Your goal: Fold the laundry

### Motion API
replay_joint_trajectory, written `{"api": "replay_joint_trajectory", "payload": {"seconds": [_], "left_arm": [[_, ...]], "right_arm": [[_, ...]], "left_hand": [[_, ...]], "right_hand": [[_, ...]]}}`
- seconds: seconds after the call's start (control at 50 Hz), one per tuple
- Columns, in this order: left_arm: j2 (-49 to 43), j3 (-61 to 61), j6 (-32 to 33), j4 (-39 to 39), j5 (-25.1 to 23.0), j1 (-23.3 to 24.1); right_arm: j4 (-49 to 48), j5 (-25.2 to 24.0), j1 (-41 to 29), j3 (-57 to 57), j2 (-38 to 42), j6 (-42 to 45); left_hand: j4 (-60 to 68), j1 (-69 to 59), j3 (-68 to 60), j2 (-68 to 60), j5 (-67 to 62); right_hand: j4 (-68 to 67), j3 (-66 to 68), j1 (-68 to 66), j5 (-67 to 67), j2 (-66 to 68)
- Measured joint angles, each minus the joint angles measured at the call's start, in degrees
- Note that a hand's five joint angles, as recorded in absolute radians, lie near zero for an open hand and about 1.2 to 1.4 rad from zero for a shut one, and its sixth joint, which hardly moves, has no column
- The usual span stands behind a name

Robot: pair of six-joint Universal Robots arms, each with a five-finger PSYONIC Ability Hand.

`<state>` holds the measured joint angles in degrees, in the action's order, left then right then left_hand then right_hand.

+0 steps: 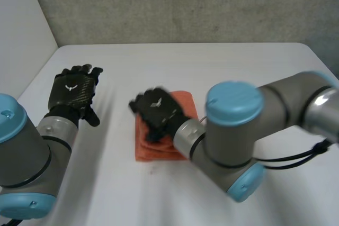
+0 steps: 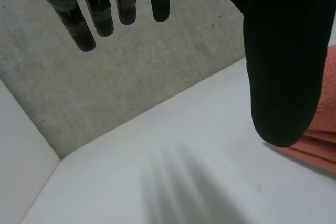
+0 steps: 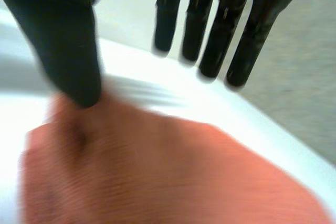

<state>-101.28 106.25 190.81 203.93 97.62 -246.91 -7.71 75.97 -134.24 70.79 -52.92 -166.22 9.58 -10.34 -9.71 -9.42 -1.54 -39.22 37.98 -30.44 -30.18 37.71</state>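
Near the middle of the worktop (image 1: 222, 62) lay the folded orange cloth (image 1: 153, 152), under our right hand (image 1: 156, 110), its fingers straight, gripping nothing. Our left hand (image 1: 73, 91) hung empty, fingers relaxed, toward the left edge. We judged it best to press the fold flat without dragging it.

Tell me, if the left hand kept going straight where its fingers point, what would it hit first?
Likely nothing nearby: the left hand points across bare white table toward the grey wall behind, which it would meet first. The orange cloth lies off to its thumb side.
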Motion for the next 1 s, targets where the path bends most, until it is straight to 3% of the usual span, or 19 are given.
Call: {"api": "replay_joint_trajectory", "payload": {"seconds": [0.04,0.06,0.1,0.3,0.5,0.66,0.78,1.0], "left_arm": [[-0.08,-0.28,0.00,0.09,-0.19,0.21],[-0.18,-0.79,-0.01,0.22,-0.60,0.58],[-0.32,-1.49,-0.05,0.33,-1.23,1.26],[-4.70,-7.94,-0.58,0.28,-3.28,9.30],[-17.14,-17.32,-4.45,-2.64,-3.46,14.97],[-23.40,-19.95,-5.86,-8.30,-3.13,14.02],[-23.47,-19.00,-5.54,-11.65,-2.99,11.65],[-10.96,-18.31,-5.56,-16.86,-3.37,10.13]], "right_arm": [[0.06,0.87,1.09,0.83,-1.85,-0.59],[0.23,1.72,2.58,2.04,-4.16,-1.57],[0.50,2.29,3.94,3.34,-6.06,-2.89],[1.98,3.62,10.36,6.22,-8.84,-12.82],[7.87,3.25,12.31,2.55,-1.22,-15.25],[10.47,3.40,12.58,-0.28,4.27,-13.57],[10.72,3.96,13.32,-1.25,4.11,-10.22],[9.79,7.10,14.87,-1.39,-8.11,-8.63]], "left_hand": [[0.00,0.00,0.00,0.00,0.00],[0.00,0.00,0.00,0.00,0.00],[0.00,0.00,0.00,0.00,0.00],[0.00,0.00,0.00,0.00,0.00],[0.00,0.00,0.00,0.00,0.00],[0.00,0.00,0.00,0.00,0.00],[0.00,0.00,0.00,0.00,0.19],[0.00,0.00,0.00,0.00,0.19]], "right_hand": [[0.00,0.00,0.00,0.00,0.00],[23.30,-22.18,17.25,23.32,-22.33],[25.93,-25.74,18.39,25.94,-25.03],[25.93,-25.80,18.39,26.07,-25.05],[25.93,-25.80,18.39,26.07,-25.05],[25.93,-25.80,18.39,26.07,-25.05],[25.93,-25.80,18.39,26.35,-25.05],[25.93,-25.80,18.39,26.36,-25.05]]}}
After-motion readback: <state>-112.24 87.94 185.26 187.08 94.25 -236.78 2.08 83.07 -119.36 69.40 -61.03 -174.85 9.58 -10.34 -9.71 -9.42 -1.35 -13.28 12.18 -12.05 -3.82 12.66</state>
